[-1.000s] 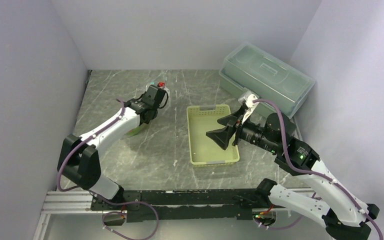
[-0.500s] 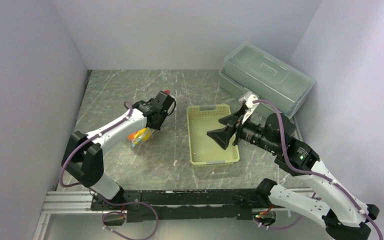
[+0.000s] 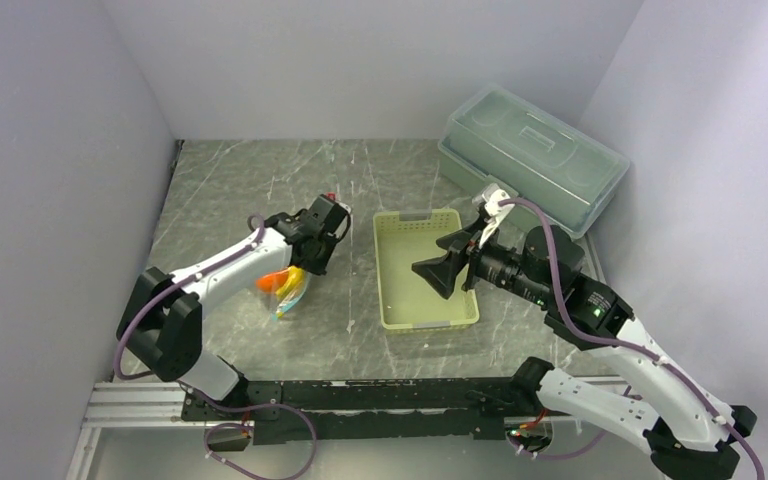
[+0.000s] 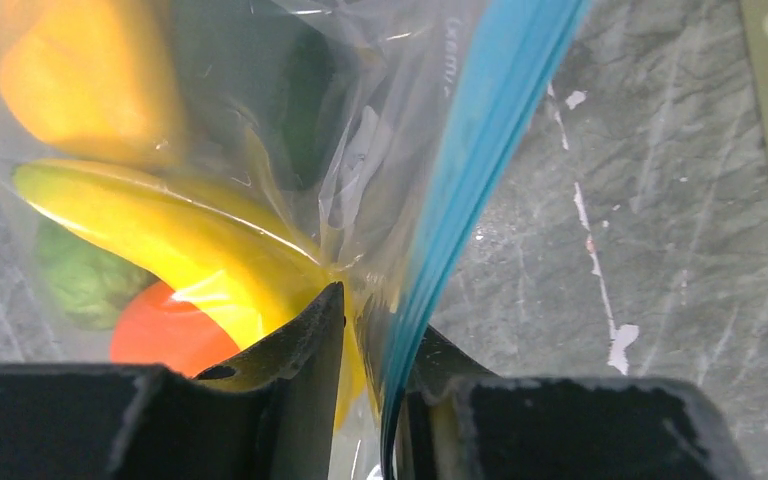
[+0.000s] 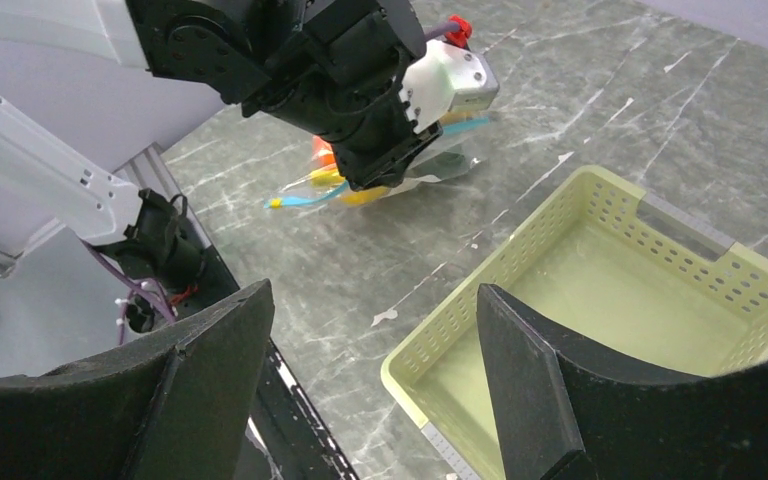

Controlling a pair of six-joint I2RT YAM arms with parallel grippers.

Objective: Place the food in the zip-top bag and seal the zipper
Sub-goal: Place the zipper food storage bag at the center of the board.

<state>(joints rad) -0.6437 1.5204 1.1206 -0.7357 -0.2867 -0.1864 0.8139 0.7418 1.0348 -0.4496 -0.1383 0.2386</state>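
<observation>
The zip-top bag [image 3: 285, 283] lies on the table left of the basket, blurred in the top view. Through its clear plastic [image 4: 260, 120] I see the food: yellow bananas [image 4: 160, 220], an orange ball [image 4: 160, 335], a bumpy green fruit [image 4: 85, 285], a yellow-orange pepper [image 4: 80, 70] and a dark avocado [image 4: 305, 110]. My left gripper [image 4: 385, 315] stands slightly open around the bag's mouth. The blue zipper [image 4: 480, 150] runs through the gap, against the right finger. My right gripper [image 5: 372, 295] hangs wide open and empty over the basket.
The pale green perforated basket [image 3: 427, 320] sits mid-table with no food inside. A large translucent lidded box [image 3: 535, 150] stands at the back right. Grey walls close in the left, back and right sides.
The left arm has swung nearer and to the right, bringing the bag of food along. Its jaws have parted slightly around the zipper. The right arm has barely moved.
</observation>
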